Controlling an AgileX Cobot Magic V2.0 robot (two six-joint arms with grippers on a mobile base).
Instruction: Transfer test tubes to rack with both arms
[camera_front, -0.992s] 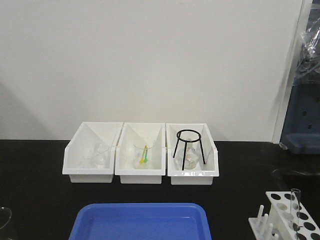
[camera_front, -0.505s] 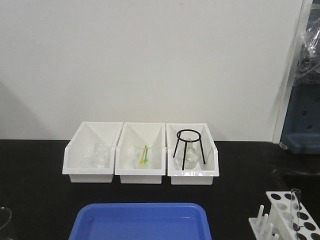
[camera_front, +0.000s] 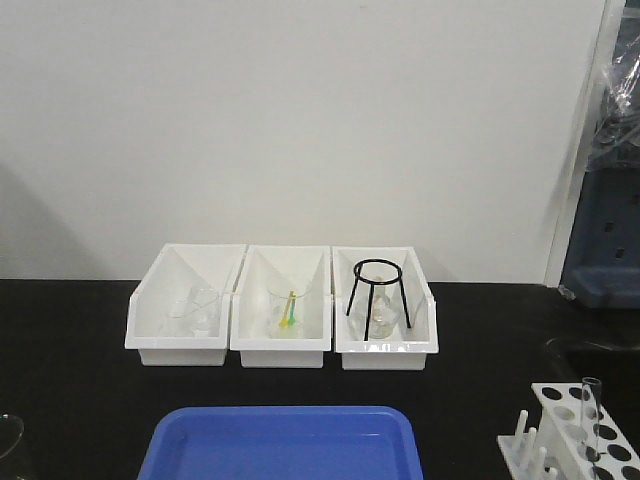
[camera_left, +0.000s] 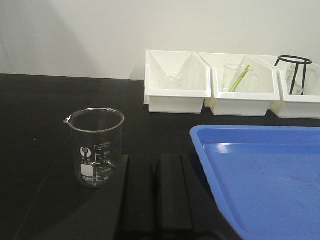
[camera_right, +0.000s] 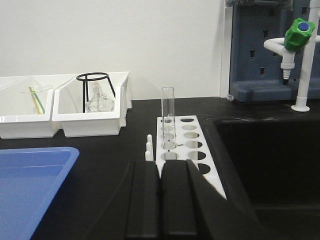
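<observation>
One slender clear glass test tube (camera_right: 167, 117) upright in small white plastic rack (camera_right: 192, 145) on black worktop (camera_left: 40, 125). Left hand (camera_left: 150, 200) narrow, empty. Right hand (camera_right: 160, 200) pressed closed, empty, near rack.

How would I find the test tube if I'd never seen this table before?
Look at the black table and find the sink at its right end. Beside the sink sits a small white rack full of round holes. The test tube is the one thin, clear glass tube standing upright in it, far skinnier than the beaker.
</observation>
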